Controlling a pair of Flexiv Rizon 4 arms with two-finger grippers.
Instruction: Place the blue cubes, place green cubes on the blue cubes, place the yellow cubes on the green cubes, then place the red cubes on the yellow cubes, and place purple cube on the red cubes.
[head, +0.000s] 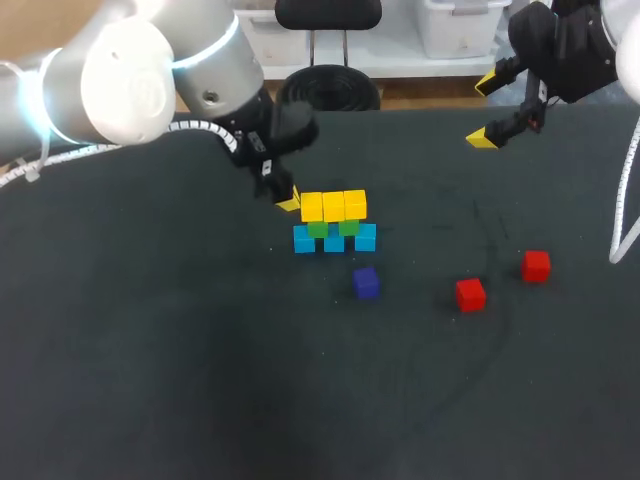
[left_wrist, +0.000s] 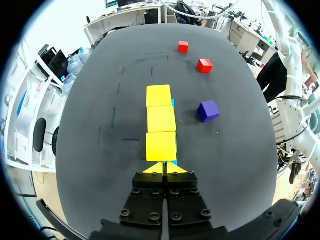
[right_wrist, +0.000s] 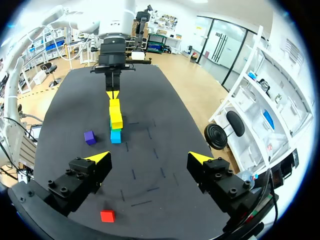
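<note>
Although nothing lies between them, the left fingers (left_wrist: 154, 169) are pressed together, their yellow tips just beside the near end of the row of yellow cubes (left_wrist: 161, 120); whether they touch that end cube cannot be told; the three yellow cubes lie side by side on two green cubes (head: 318, 229), which rest in turn on a row of three blue cubes (head: 304, 240) near the middle of the dark tabletop (head: 150, 380); the purple cube (head: 366, 283) sits alone on the tabletop, near the stack on its front side; two red cubes (head: 470, 294) lie apart from each other, off to the right of the stack and clear of it; the right fingers (right_wrist: 97, 160) are spread wide and hold nothing, hovering above the far right part of the tabletop, well apart from every cube.
</note>
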